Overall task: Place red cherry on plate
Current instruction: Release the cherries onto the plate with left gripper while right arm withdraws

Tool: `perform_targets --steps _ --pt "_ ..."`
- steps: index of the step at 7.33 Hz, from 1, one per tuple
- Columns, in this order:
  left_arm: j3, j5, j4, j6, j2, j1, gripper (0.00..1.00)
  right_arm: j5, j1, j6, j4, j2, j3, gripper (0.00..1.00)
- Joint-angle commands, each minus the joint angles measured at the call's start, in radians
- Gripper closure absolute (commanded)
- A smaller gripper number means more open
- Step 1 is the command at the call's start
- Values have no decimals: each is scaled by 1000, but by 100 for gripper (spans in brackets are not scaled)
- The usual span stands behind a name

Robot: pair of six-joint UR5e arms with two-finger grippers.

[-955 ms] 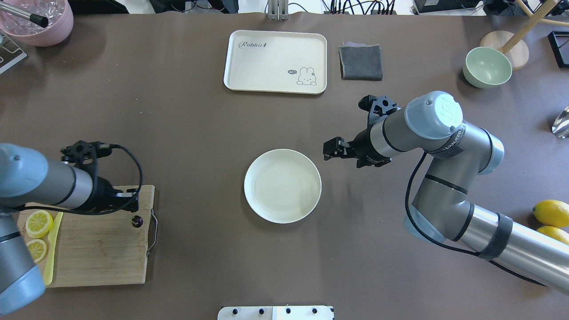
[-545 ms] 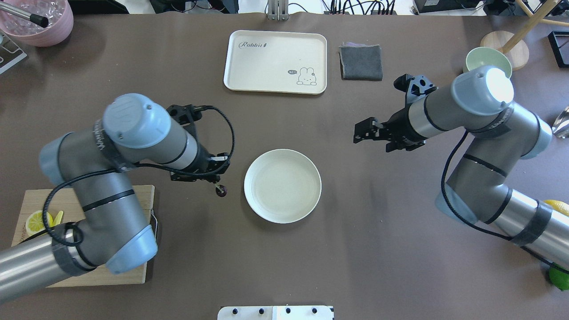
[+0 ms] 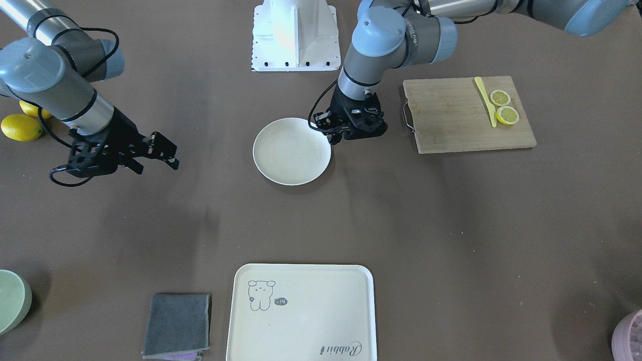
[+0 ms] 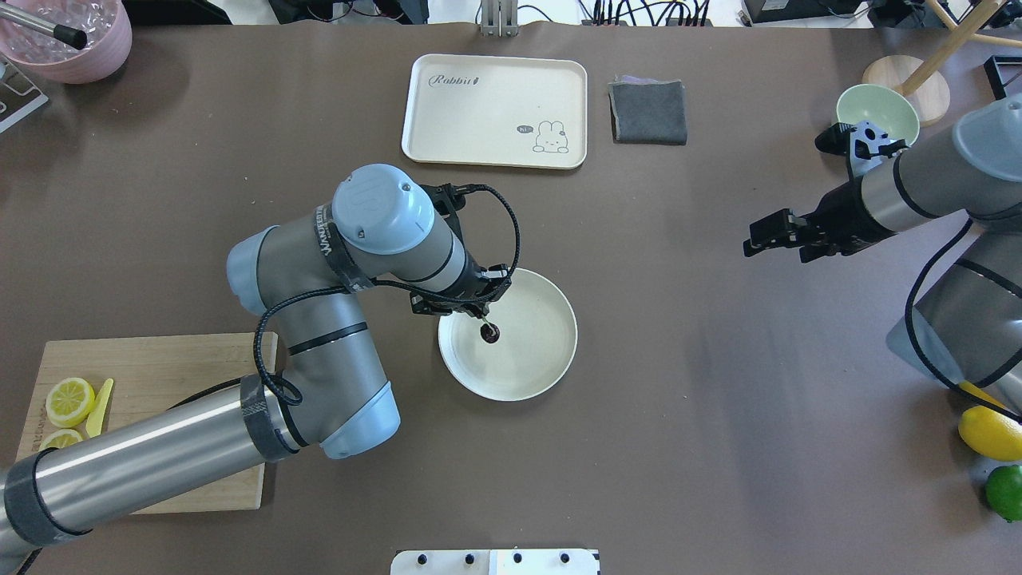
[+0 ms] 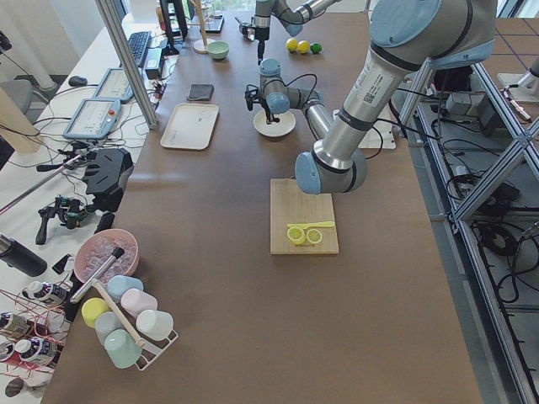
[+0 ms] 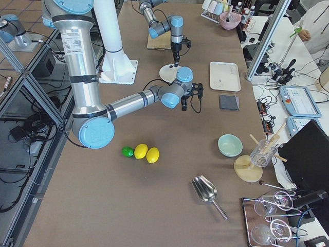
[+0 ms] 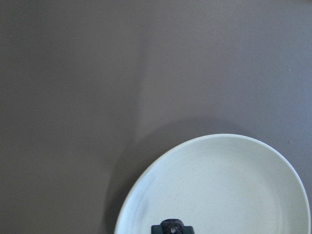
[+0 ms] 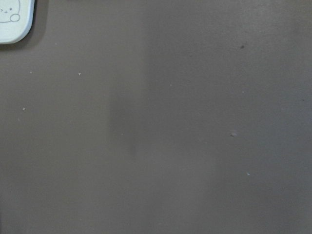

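The cream-white plate [image 4: 536, 345] lies at the table's middle. My left gripper [image 4: 482, 313] hovers over the plate's left part, shut on the red cherry [image 4: 489, 333]. The dark cherry sits between the fingertips over the plate's inside. In the left wrist view the cherry [image 7: 171, 224] shows at the bottom edge against the plate [image 7: 229, 190]. From the front the left gripper [image 3: 332, 138] sits at the plate's [image 3: 291, 155] rim. My right gripper [image 4: 752, 243] is open, holds nothing, and stands far to the plate's right, above bare table.
A wooden cutting board [image 4: 176, 383] with lemon slices [image 4: 69, 399] and a yellow knife [image 4: 98, 397] sits front left. The rabbit tray [image 4: 495, 110], grey cloth [image 4: 648, 112] and green bowl [image 4: 870, 102] line the far side. Lemons and a lime [image 4: 1002, 486] lie at the right edge.
My left arm swung right from the cutting board, carrying the cherry, and now holds it over the plate. The right arm drew back to the right, away from the plate.
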Motion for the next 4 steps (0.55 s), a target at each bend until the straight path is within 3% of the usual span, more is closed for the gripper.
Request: perform_targets --steps 1,2,3,4 --pt "39 1 -48 -9 -12 14 30 40 44 -57 2 -38 9 0" --pt "21 1 -41 -9 -10 14 2 41 49 -58 1 -52 29 0" --pt "-21 -4 -33 -12 9 -11 3 46 63 -58 -1 -55 32 0" --pt "-161 -10 -13 26 161 -50 3 48 89 -73 -7 -57 31 0"
